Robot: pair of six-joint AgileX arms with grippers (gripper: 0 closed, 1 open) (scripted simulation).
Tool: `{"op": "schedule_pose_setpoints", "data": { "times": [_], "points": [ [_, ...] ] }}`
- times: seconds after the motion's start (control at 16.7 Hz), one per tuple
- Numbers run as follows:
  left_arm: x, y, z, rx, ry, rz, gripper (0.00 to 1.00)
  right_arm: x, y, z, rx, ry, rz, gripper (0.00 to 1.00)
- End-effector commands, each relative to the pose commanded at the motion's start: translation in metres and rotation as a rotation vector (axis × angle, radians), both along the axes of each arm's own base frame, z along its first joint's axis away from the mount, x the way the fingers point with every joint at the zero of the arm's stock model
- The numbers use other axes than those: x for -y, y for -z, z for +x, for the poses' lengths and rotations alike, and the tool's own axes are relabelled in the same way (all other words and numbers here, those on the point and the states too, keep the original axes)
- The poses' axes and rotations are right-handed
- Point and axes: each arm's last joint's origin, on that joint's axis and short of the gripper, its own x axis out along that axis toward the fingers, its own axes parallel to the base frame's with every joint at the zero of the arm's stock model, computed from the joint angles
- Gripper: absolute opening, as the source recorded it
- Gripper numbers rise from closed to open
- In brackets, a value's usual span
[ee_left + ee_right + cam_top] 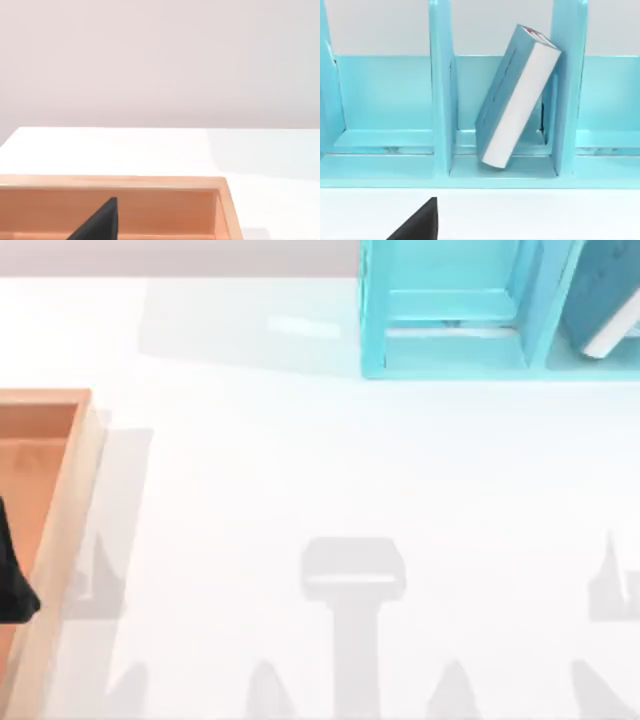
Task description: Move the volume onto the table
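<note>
left end effector [15, 585], state unclear, over tray [60, 530]; volume [517, 97] tilted in shelf [440, 100].

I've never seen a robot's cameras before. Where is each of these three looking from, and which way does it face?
Top view: above the table, looking down on the wooden tray at left and the cyan shelf unit at the far edge; a dark piece of the left arm sits over the tray.
Left wrist view: on the left arm, low over the tray, facing across the table to a plain wall; a dark gripper part shows.
Right wrist view: on the right arm, facing the shelf, where the volume leans tilted in one compartment.
Shared: top and right wrist views both show shelf and volume.
</note>
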Motion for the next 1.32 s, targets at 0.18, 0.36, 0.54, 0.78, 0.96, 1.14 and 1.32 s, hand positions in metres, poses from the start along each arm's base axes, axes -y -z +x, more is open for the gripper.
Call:
{"op": "schedule_pose_setpoints", "data": {
  "times": [0.18, 0.36, 0.54, 0.78, 0.96, 1.14, 1.32],
  "points": [
    [0.000, 0.000, 0.000, 0.000, 0.000, 0.000, 1.00, 0.000, -0.003, 0.000, 0.007, -0.001, 0.003, 1.00],
    [0.000, 0.000, 0.000, 0.000, 0.000, 0.000, 1.00, 0.000, -0.024, 0.003, 0.058, -0.004, 0.027, 1.00],
    [0.000, 0.000, 0.000, 0.000, 0.000, 0.000, 1.00, 0.001, -0.054, 0.017, 0.103, -0.009, 0.064, 1.00],
    [0.000, 0.000, 0.000, 0.000, 0.000, 0.000, 1.00, 0.004, -0.080, 0.064, 0.080, -0.017, 0.126, 1.00],
    [0.000, 0.000, 0.000, 0.000, 0.000, 0.000, 1.00, 0.009, -0.075, 0.120, 0.014, -0.021, 0.183, 1.00],
    [0.000, 0.000, 0.000, 0.000, 0.000, 0.000, 1.00, 0.015, -0.047, 0.177, -0.052, -0.025, 0.244, 1.00],
    [0.000, 0.000, 0.000, 0.000, 0.000, 0.000, 1.00, 0.021, -0.007, 0.223, -0.094, -0.030, 0.303, 1.00]
  ]
}}
